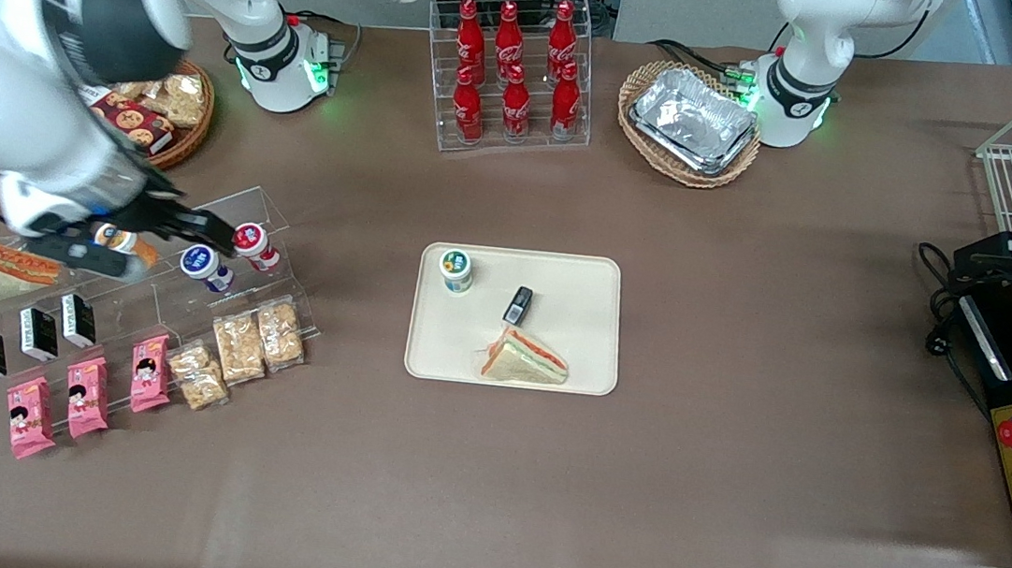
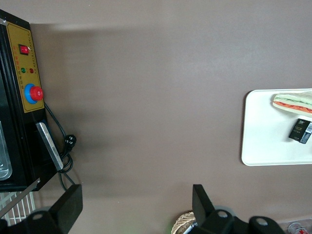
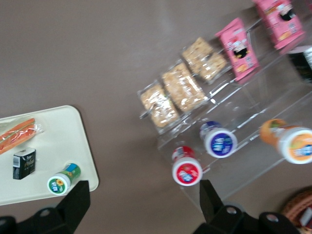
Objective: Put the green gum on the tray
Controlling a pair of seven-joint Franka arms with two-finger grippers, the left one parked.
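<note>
The green gum point(image 1: 456, 270), a small white bottle with a green-and-white lid, stands upright on the cream tray point(image 1: 573, 366), in the corner farthest from the front camera toward the working arm's end. It also shows in the right wrist view point(image 3: 62, 181) on the tray point(image 3: 58, 146). My gripper point(image 1: 192, 232) is open and empty, raised over the clear acrylic stand, well away from the tray. In the right wrist view its fingers point(image 3: 78, 200) are spread wide with only bare table between them.
On the tray lie a wrapped sandwich point(image 1: 524, 359) and a small black box point(image 1: 518, 305). Red-lidded point(image 3: 186, 171), blue-lidded point(image 3: 219, 142) and orange-lidded point(image 3: 295, 144) bottles lie on the acrylic stand with snack bags point(image 1: 241, 348). A rack of red cola bottles point(image 1: 513, 78) and a basket of foil trays point(image 1: 692, 120) stand farther away.
</note>
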